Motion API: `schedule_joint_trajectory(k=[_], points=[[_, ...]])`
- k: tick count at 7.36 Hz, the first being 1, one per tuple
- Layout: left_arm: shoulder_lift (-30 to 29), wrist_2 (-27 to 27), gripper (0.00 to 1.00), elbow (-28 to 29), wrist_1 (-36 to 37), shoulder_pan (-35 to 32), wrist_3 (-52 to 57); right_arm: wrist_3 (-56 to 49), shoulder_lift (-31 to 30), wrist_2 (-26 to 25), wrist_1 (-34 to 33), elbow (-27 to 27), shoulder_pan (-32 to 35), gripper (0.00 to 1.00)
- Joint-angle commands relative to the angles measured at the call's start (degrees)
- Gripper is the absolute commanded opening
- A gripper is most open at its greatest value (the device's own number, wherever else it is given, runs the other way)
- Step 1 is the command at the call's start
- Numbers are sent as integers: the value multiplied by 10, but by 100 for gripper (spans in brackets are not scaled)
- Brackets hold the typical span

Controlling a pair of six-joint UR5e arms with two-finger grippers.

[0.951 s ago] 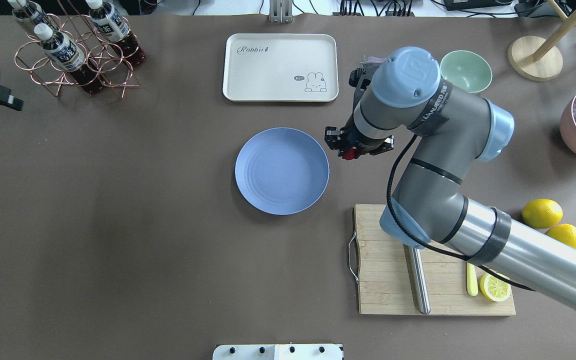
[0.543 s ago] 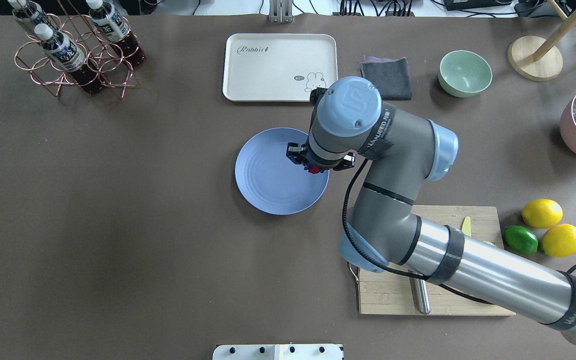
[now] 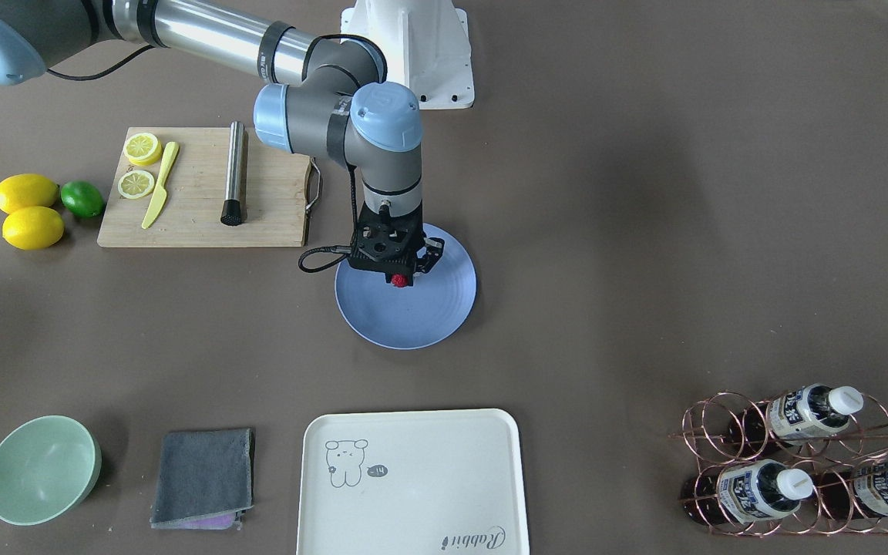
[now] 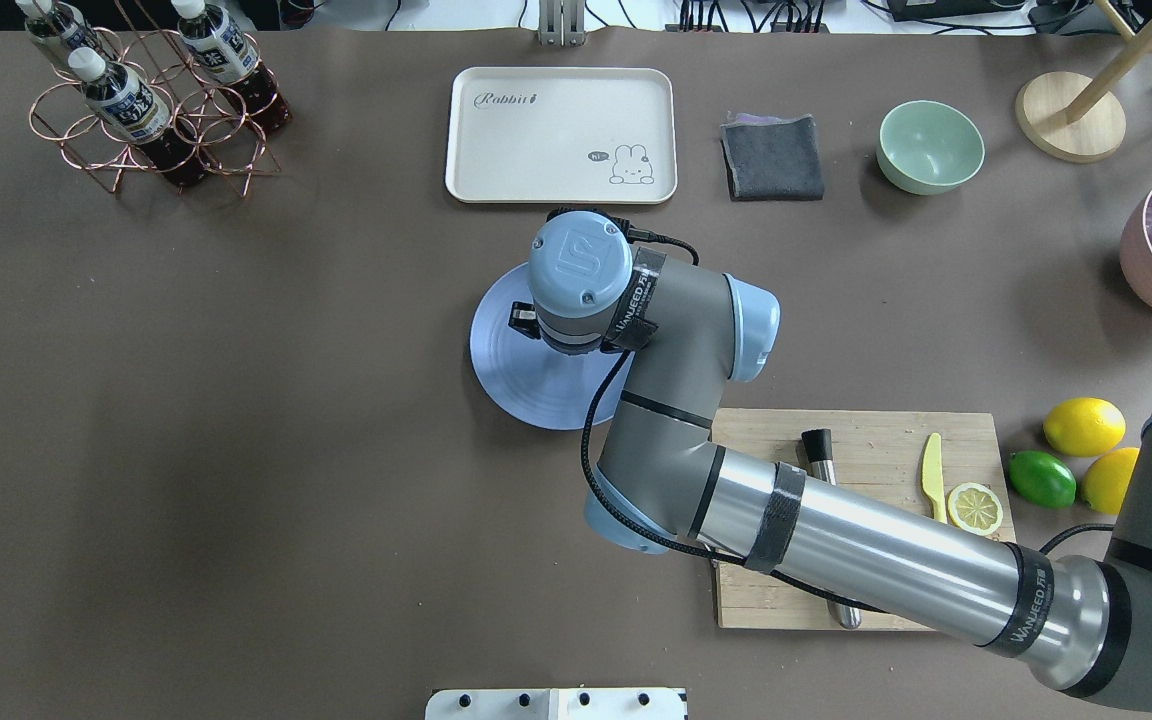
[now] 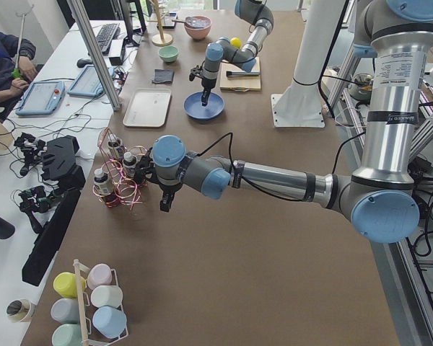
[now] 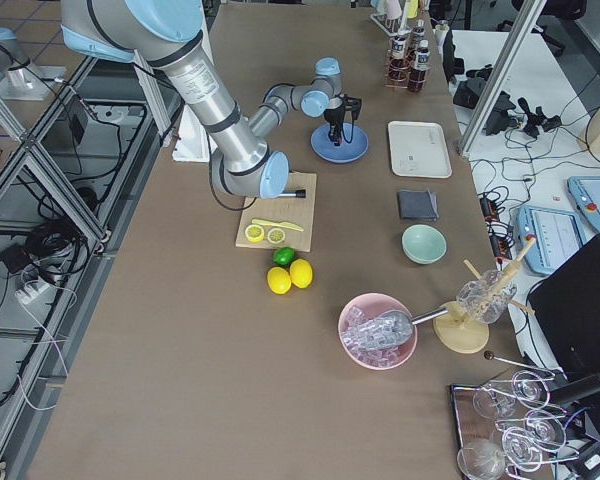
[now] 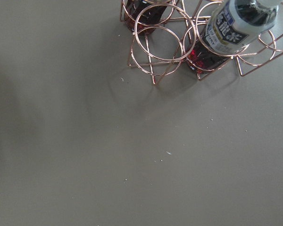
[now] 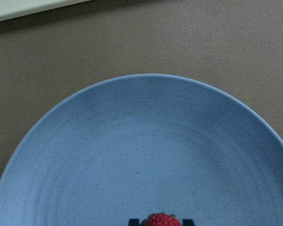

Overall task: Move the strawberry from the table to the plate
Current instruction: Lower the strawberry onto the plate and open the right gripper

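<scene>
The small red strawberry (image 3: 397,280) is pinched in my right gripper (image 3: 398,276), which is shut on it just over the round blue-grey plate (image 3: 413,324). The right wrist view has the strawberry (image 8: 160,220) at its bottom edge between two dark fingertips, with the plate (image 8: 141,155) filling the frame below. From overhead, the wrist hides the berry and covers part of the plate (image 4: 521,385). My left gripper (image 5: 164,205) hangs high over the brown table (image 4: 236,450) beside the bottle rack; I cannot tell whether it is open or shut.
Behind the plate lie a cream tray (image 4: 561,135), a grey cloth (image 4: 773,158) and a green bowl (image 4: 931,146). A wooden cutting board (image 4: 876,445) with knife, lemon slice and metal rod sits right, next to lemons and a lime (image 4: 1041,478). A copper bottle rack (image 4: 151,100) stands far left.
My right arm swung left with the strawberry, from beside the plate's right rim to over its middle. The left gripper left the overhead view's left edge.
</scene>
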Motion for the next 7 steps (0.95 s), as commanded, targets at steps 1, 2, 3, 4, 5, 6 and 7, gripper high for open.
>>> schedule_joint_trajectory(k=[1,2,3,4,5,6,7], points=[[3,0,98,-1,-2,0,0,-3,0,-1,10,-8,0,0],[3,0,98,0,-2,0,0,-8,1,0,10,-8,-2,0],[3,0,98,0,-2,0,0,-11,1,0,11,-7,0,21],[3,0,98,0,-2,0,0,-28,1,1,11,-8,0,84],[3,0,98,0,-2,0,0,-37,1,1,11,-7,0,100],[3,0,98,0,-2,0,0,-40,1,4,11,-1,2,100],[3,0,98,0,-2,0,1,-45,2,16,7,13,14,100]])
